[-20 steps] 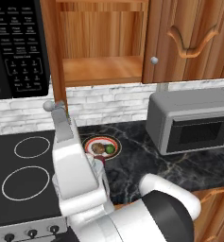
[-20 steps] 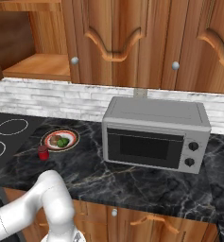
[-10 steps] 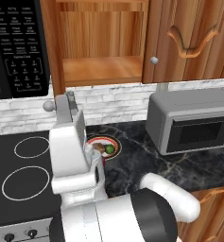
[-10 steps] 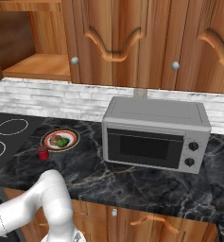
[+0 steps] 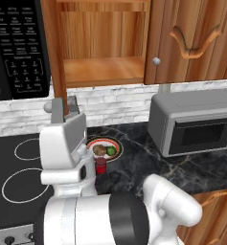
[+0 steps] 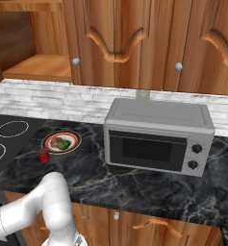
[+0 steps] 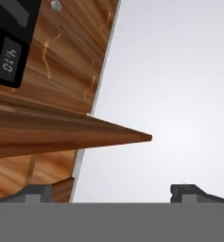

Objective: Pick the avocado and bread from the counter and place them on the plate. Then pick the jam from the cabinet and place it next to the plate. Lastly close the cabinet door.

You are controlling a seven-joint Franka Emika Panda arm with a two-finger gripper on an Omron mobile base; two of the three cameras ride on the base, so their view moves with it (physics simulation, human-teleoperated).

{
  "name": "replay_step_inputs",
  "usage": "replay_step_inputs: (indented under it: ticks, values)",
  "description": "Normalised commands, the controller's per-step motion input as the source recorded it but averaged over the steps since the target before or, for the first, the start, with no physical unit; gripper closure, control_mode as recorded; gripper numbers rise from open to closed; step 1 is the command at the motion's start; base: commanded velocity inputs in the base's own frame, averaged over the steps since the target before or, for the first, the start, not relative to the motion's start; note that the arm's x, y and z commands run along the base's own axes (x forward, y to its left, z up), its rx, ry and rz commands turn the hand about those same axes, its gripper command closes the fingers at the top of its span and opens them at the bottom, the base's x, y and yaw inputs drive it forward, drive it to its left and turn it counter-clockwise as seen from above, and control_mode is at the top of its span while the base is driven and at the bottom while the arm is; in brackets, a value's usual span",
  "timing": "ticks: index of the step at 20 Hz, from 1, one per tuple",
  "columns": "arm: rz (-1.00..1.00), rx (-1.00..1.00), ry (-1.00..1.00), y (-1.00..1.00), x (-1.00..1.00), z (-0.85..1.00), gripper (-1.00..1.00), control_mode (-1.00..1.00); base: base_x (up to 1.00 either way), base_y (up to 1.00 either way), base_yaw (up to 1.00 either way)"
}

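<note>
Already the avocado [image 5: 111,151] and the bread [image 5: 99,150] sit together on the plate [image 6: 72,137], which lies on the bench [image 6: 149,185] towards its back edge beside the stove. The jam [image 5: 101,165] stands upright on the bench just beside the plate's front rim. What remains, by my judgement, is the cabinet door [image 7: 52,132], which the hand view shows edge-on, swung out from the open cabinet [image 5: 103,72]. The jaws [image 7: 116,191] are spread wide with nothing between them, close under that edge. The risk is a push landing on the thin edge and slipping off, or the arm's sweep knocking the jar over.
</note>
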Motion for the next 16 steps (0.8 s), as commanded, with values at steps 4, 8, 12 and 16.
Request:
replay_step_inputs:
  ticks: [4, 8, 12, 16]
  values:
    - [-0.08, 0.02, 0.09, 0.44, -0.42, -0.25, -1.00, -1.00, 0.00, 0.00, 0.00]
    - [-0.06, 0.01, 0.07, 0.52, -0.58, -0.19, -1.00, -1.00, 0.00, 0.00, 0.00]
    - [-0.06, 0.00, 0.13, 0.42, -0.19, -0.17, -1.00, -1.00, 0.00, 0.00, 0.00]
    - [-0.08, 0.00, 0.18, 0.56, 0.18, -0.28, -1.00, -1.00, 0.00, 0.00, 0.00]
